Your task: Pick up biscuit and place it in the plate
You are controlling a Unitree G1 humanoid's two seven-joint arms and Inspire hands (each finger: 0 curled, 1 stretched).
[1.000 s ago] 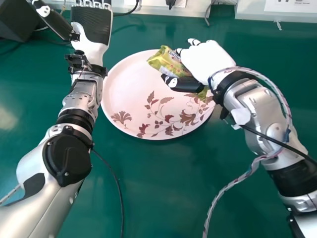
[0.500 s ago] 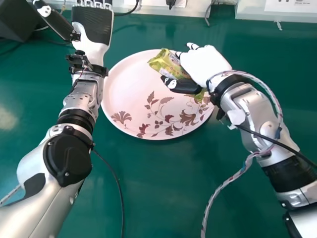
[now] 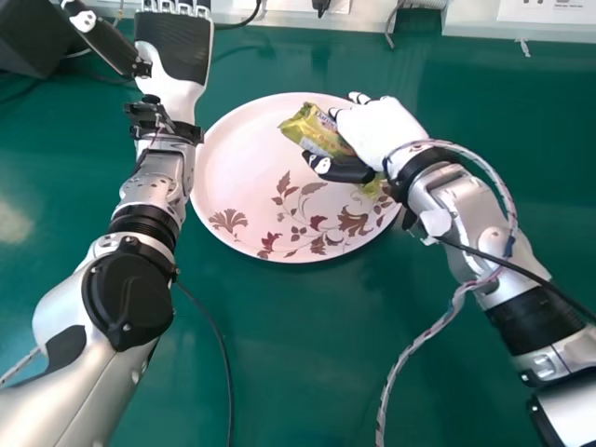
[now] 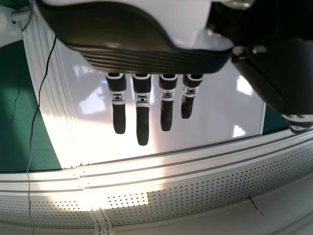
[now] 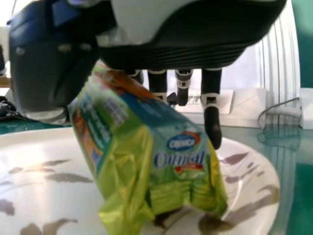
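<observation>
my left hand (image 3: 174,51) is open, its fingertips cut off at the head view's top edge. over the floral plate (image 3: 233,168), the biscuit packet (image 3: 314,129) tilts, partly hidden by my right hand (image 3: 377,130), which pinches it between thumb and fingers; whether it touches the plate, i can't tell.

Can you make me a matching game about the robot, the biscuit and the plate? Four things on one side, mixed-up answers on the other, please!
Things:
1. biscuit packet
2. plate
3. table
4. left hand

Answers:
A. dark green, under the plate
B. beyond the plate's left side, with straight fingers
C. pale pink, with brown leaves
D. held by the right hand, over the plate

Right pairs: 1-D, 2-C, 3-A, 4-B
</observation>
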